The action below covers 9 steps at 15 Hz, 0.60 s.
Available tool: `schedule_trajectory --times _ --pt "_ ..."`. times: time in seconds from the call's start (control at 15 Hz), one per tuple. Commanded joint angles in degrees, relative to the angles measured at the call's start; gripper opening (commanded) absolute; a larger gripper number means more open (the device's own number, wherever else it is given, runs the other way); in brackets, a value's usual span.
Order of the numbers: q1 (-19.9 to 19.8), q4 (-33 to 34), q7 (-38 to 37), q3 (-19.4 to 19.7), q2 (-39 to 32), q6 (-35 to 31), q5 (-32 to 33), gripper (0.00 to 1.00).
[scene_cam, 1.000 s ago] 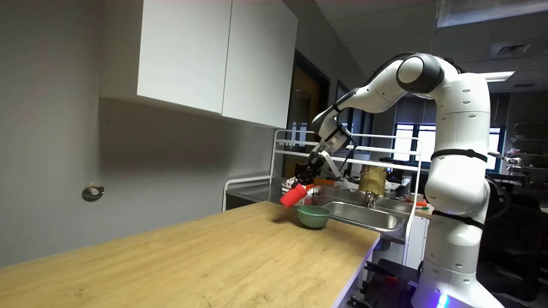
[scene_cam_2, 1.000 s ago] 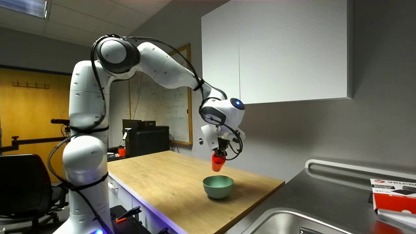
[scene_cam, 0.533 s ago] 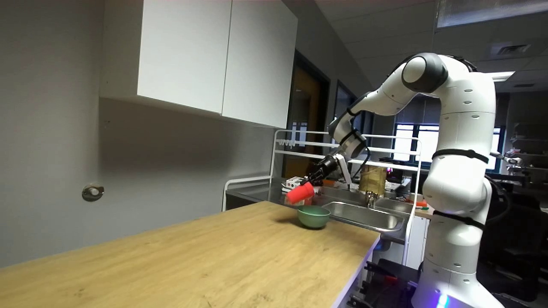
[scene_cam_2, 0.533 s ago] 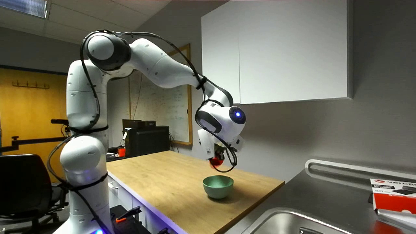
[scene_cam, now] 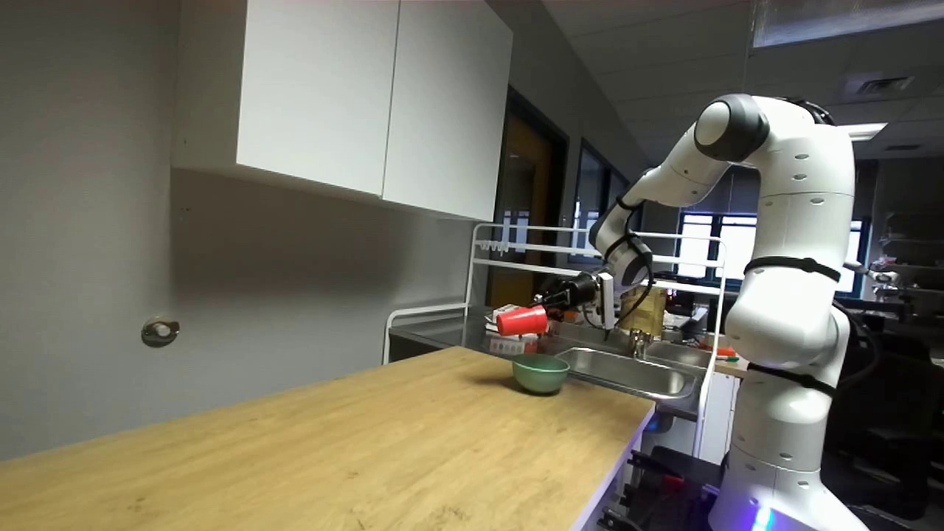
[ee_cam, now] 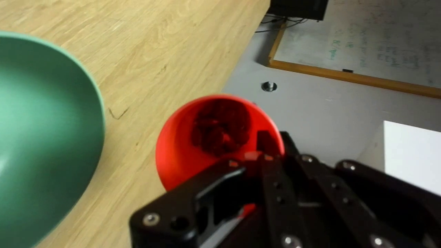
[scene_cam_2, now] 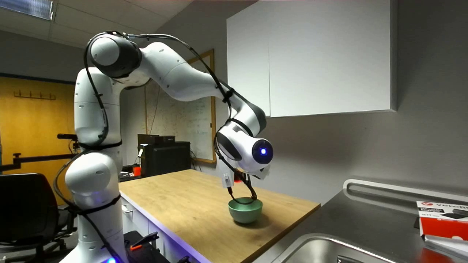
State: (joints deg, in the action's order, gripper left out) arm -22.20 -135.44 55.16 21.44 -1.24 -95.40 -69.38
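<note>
A red cup (ee_cam: 179,151) hangs in the air, my gripper (ee_cam: 277,137) shut on its rim with one finger inside the wall and one outside. Dark red pieces (ee_cam: 220,136) lie at the bottom of the cup; what they are is too dark to tell. In an exterior view the cup (scene_cam: 520,321) lies nearly on its side, mouth toward the arm, above and slightly left of a green bowl (scene_cam: 540,375). That bowl (ee_cam: 44,131) fills the left of the wrist view, with no contents showing in the visible part. Elsewhere the arm hides most of the cup (scene_cam_2: 238,180).
The bowl stands on a wooden tabletop (scene_cam: 369,435), near its end by the metal sink (scene_cam: 627,372). White cabinets (scene_cam_2: 310,58) hang on the wall above. A white rack (scene_cam: 597,274) spans the sink side. A red and white box (scene_cam_2: 443,221) sits on the dark counter.
My wrist has lowered and swung round, tipping the cup from a steep slant to almost level. In an exterior view the cup has shifted a little up and right. The bowl has stayed put.
</note>
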Motion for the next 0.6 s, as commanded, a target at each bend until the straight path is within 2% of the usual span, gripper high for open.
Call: schedule_trajectory --times 0.0,0.53 --pt "-1.3 0.3 5.0 1.3 -2.4 8.0 -3.3 0.02" --pt "-3.5 3.3 11.7 2.1 -11.4 22.7 -7.8 0.02"
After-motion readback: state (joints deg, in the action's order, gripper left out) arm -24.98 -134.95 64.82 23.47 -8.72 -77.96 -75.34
